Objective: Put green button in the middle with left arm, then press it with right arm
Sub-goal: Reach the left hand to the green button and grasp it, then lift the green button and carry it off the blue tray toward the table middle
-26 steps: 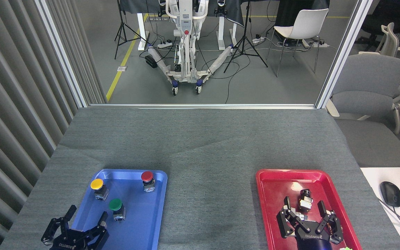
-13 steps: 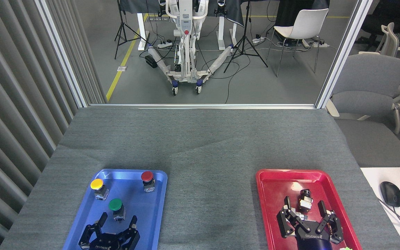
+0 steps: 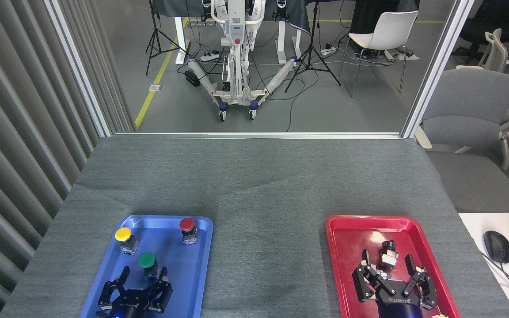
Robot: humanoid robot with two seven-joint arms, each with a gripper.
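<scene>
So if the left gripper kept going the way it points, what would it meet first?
Most likely the green button: the open left gripper points up the blue tray, fingers either side of the button's base. Height is unclear from this view.

Both arms cut off by the bottom edge, only each tool showing. Left tool point(image 3: 142, 279) hiding the lower base of the green button point(image 3: 147, 260); contact between fingers and base impossible to judge. Near end of the blue tray point(image 3: 201, 247) lost below the frame. Right tool point(image 3: 389, 270) covering part of the red tray point(image 3: 338, 247); small dark object point(image 3: 388, 254) between its fingers too small to identify, grip uncertain. Green scrap point(image 3: 441, 316) clipped at the bottom edge.
</scene>
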